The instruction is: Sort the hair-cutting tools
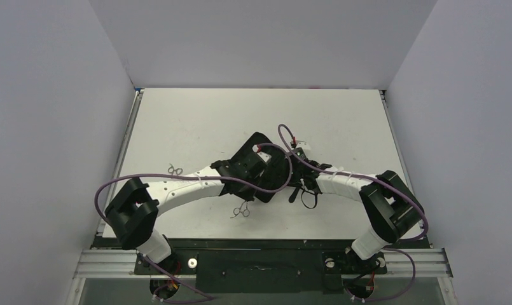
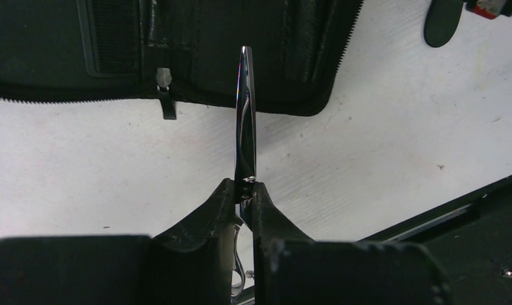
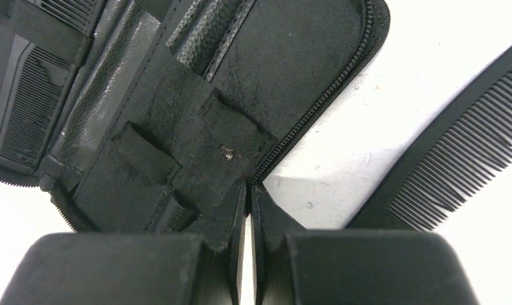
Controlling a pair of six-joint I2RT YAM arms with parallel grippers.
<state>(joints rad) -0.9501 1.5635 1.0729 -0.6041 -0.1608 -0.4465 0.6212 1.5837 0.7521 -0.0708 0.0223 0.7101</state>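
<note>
- the left gripper (image 2: pixel 242 187) is clamping tight on the silver scissors (image 2: pixel 245 127), gripping just below the blades, with the tip pointing at the open black case (image 2: pixel 177 51).
- the scissors are sticking out over the white table (image 2: pixel 399 140), near the case's zip edge.
- the right gripper (image 3: pixel 248 190) is sitting at the case's zipper corner, fingers almost pressed together. can't tell if it's pinching anything.
- the black comb (image 3: pixel 444 171) is lying on the table just right of the case.
- the second scissors (image 1: pixel 173 169) are lying on the far side of the left arm.
</note>
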